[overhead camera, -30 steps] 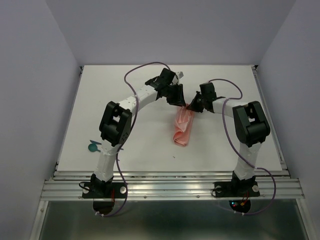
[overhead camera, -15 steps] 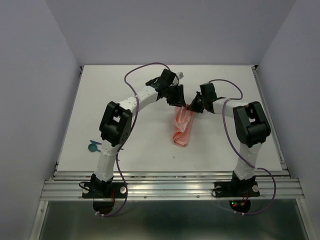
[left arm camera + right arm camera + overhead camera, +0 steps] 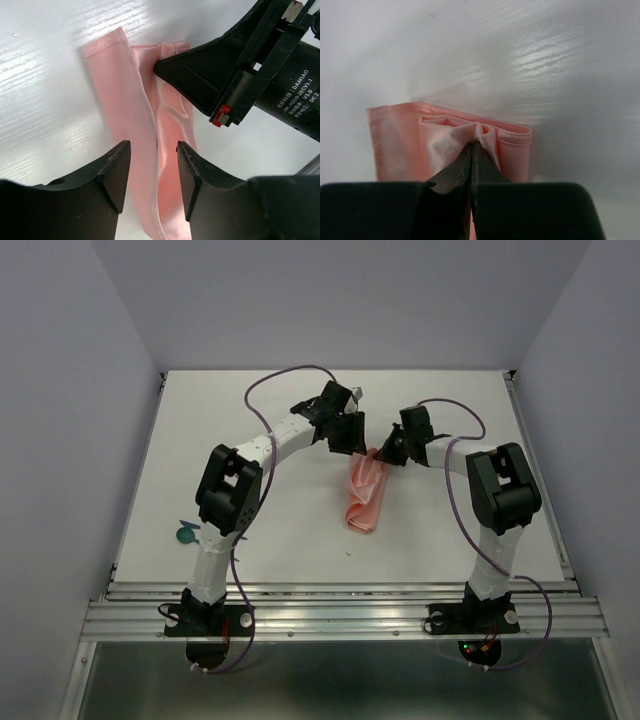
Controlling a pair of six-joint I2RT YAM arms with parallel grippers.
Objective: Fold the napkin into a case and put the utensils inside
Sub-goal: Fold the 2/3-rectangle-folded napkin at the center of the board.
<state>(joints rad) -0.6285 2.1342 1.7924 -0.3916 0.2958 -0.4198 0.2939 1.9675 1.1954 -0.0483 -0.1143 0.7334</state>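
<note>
Pinching a small pleat at the far end of a thin, shiny salmon-pink cloth napkin (image 3: pixel 395 145), the right gripper (image 3: pixel 472 145) had its two black fingers pressed tight together, the puckered inner layer caught between their tips. Facing it from the other side, the left gripper (image 3: pixel 151 147) held its two black fingers apart over the same cloth, one above the hemmed outer fold and the other above the glossy middle layer. Whether those tips touched the fabric could not be told. The napkin was folded lengthwise into a narrow, layered strip with stitched hems along its edges. It lay flat on the white tabletop (image 3: pixel 470 410) near the middle, its far end under the two grippers and its looser, slightly rolled near end pointing toward the arm bases. Both white-and-black arms reached inward from their mounts at the near edge so that the wrists met above the strip's far end, the left arm bent in a wide arc and the right one folded more tightly. Thin purple cables (image 3: pixel 290 372) looped over the table behind the wrists. Far off at the left edge, well apart from the napkin, a teal-green plastic utensil (image 3: pixel 185 534) with a small round end lay beside the left arm, its handle mostly hidden behind that arm.
</note>
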